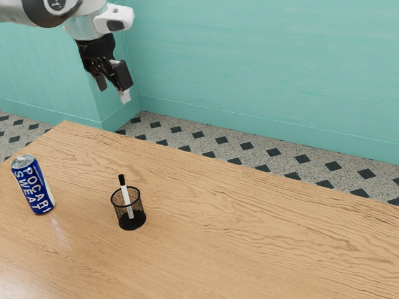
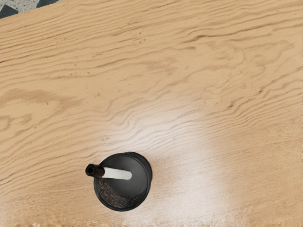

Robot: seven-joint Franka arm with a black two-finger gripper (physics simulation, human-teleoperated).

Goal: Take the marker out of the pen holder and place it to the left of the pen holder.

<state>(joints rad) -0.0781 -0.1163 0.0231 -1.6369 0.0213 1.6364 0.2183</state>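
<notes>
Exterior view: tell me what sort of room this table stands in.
Hard to pin down, perhaps a kitchen or café-like room: a patterned floor with dark diamonds, a teal wall with a baseboard, and a wood-grain table bearing a Pocari Sweat can.

A blue Pocari Sweat can [image 1: 34, 187] stands on the wooden bench [image 1: 249, 230], beyond it diamond-patterned floor [image 1: 288, 163] and teal wall [image 1: 268, 62].

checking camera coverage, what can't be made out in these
Exterior view:
- base of white robot arm: past left edge
- near edge of wooden table: cropped below
- back of blue metal can: hidden by front
- lower end of black-capped white marker: veiled by black mesh pen holder
</notes>
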